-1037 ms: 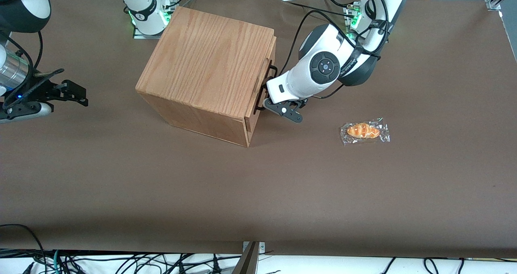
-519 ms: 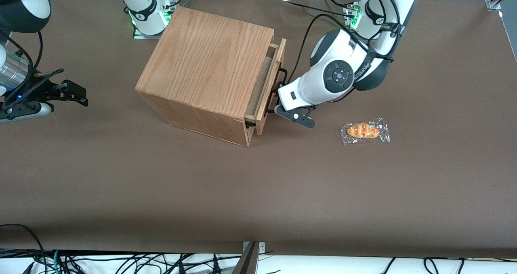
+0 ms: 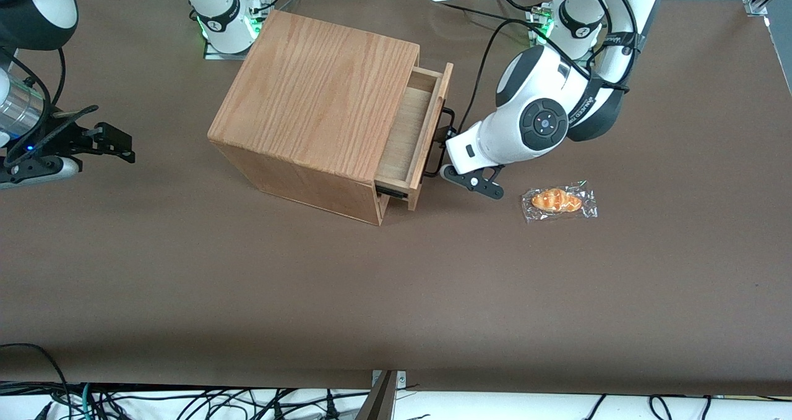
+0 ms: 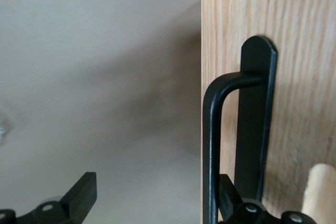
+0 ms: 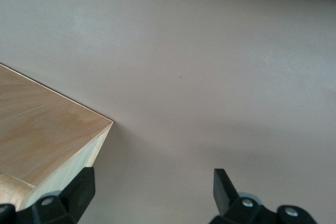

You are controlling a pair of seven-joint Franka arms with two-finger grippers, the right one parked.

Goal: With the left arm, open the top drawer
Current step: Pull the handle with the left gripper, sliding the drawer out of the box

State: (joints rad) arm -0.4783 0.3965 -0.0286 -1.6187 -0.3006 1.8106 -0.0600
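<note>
The gripper point(image 3: 447, 160) hooks one finger inside the drawer's point(image 3: 413, 137) black handle point(image 4: 220, 145) (fingers spread wide, not pinching) to drag it out, near the table's point(image 3: 396, 296) middle

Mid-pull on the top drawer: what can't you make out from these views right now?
- Gripper at the handle: front view, the white wrist block hides the fingers; wrist view cuts them off.
- Top drawer: its inner part sits under the box top.
</note>
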